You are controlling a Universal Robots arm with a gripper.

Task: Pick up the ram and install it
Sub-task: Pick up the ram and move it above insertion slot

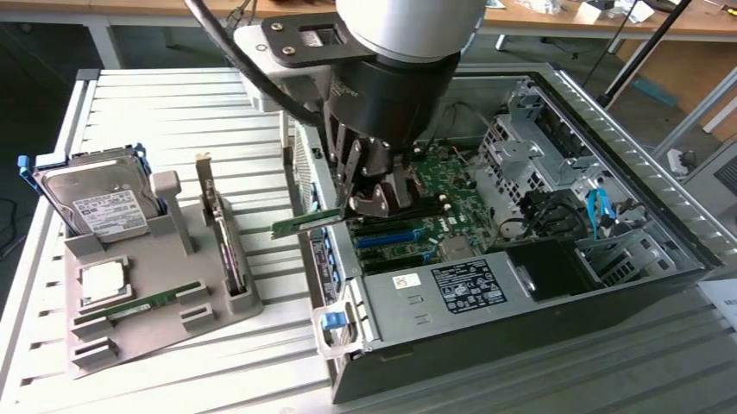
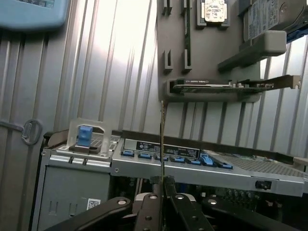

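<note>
Above the open case point(image 1: 519, 345), the claw point(image 1: 371, 205) grips one ram point(image 1: 302, 224); a second ram point(image 1: 144, 304) lies in the tray point(image 1: 230, 315).

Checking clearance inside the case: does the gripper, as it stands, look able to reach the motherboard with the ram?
Likely yes. The case is open toward the arm, and the gripper, shut on the ram, hangs right above the motherboard with nothing visible between them.

Soft, even light fills the exterior view: the slatted table point(image 1: 173, 112) reads pale, the open computer case point(image 1: 519, 345) darker inside. In the wrist view a broad glare streak whitens the slats, the gripper point(image 2: 162, 183) sits in shadow, and the ram point(image 2: 162, 139) shows as a thin dark line.
</note>
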